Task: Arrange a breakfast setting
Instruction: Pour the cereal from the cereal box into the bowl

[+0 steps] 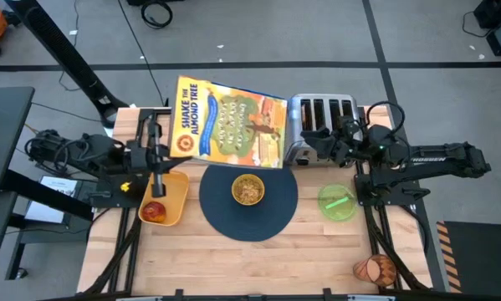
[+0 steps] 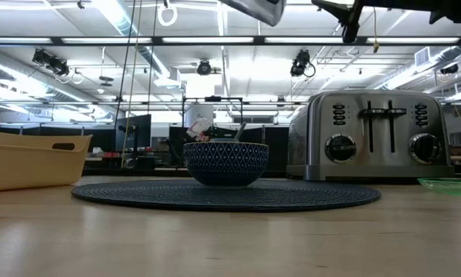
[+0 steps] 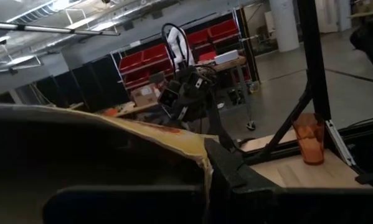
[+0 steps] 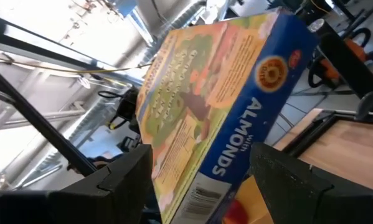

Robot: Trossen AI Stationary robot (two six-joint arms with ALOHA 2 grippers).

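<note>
Where the wooden table point(image 1: 233, 267) lies nearest, an orange-brown ribbed cup point(image 1: 374, 269) stands upright at the right corner; mid-table sits a large dark blue-grey round mat point(image 1: 248, 201) bearing a small patterned bowl of cereal point(image 1: 248, 190), flanked by a yellow tray point(image 1: 173, 201) holding a red apple point(image 1: 154, 211) and by a translucent green plate point(image 1: 337, 202). Farther back, the left gripper point(image 1: 162, 127) is clamped on a raised, tilted cereal box point(image 1: 229, 123) and the right gripper is part open, beside a chrome four-slot toaster point(image 1: 321, 125).
</note>
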